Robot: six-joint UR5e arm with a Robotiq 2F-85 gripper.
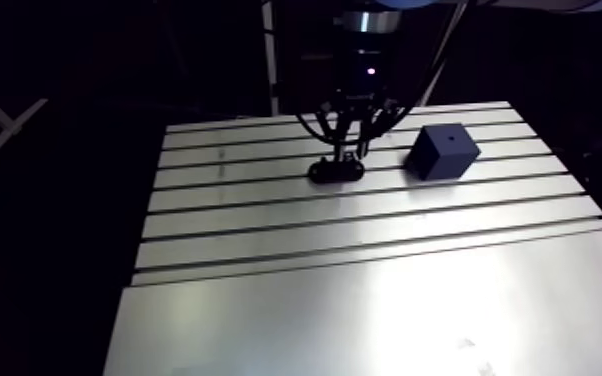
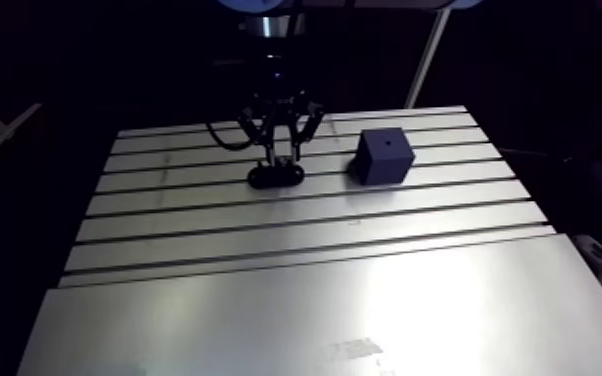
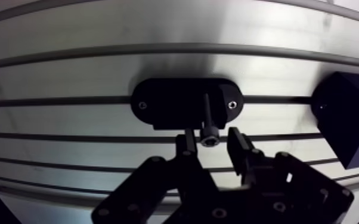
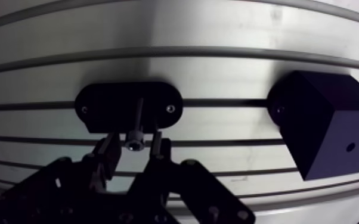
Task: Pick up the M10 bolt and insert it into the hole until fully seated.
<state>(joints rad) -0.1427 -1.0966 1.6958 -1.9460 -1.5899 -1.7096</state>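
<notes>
The grey counter (image 1: 365, 300) with long grooves is sitting under everything. Going from left to right in the arm view, the first thing is a flat black holder (image 1: 336, 171) with round ends. It is lying across one of the grooves, near the far side of the counter. The pincer (image 1: 349, 155) is hanging right over this holder. To the right, a little apart from the holder, a dark block (image 1: 443, 150) is sitting on the counter, turned a little. A small round hole (image 1: 452, 138) is showing in the top of the block.

In the wrist view the bolt (image 3: 209, 119) is standing up in the middle of the holder, and its round head is pointing up at the pincer. Two small shiny screws (image 3: 232, 105) are sitting in the holder, one near each end. The pincer's two fingers (image 3: 186, 146) are staying apart, one on each side of the bolt head. They are not squeezing it. A thin gap is showing between the head and one finger, and the other finger is sitting just beside the head. The block is sitting off to one side of the pincer, well apart from its fingers
</notes>
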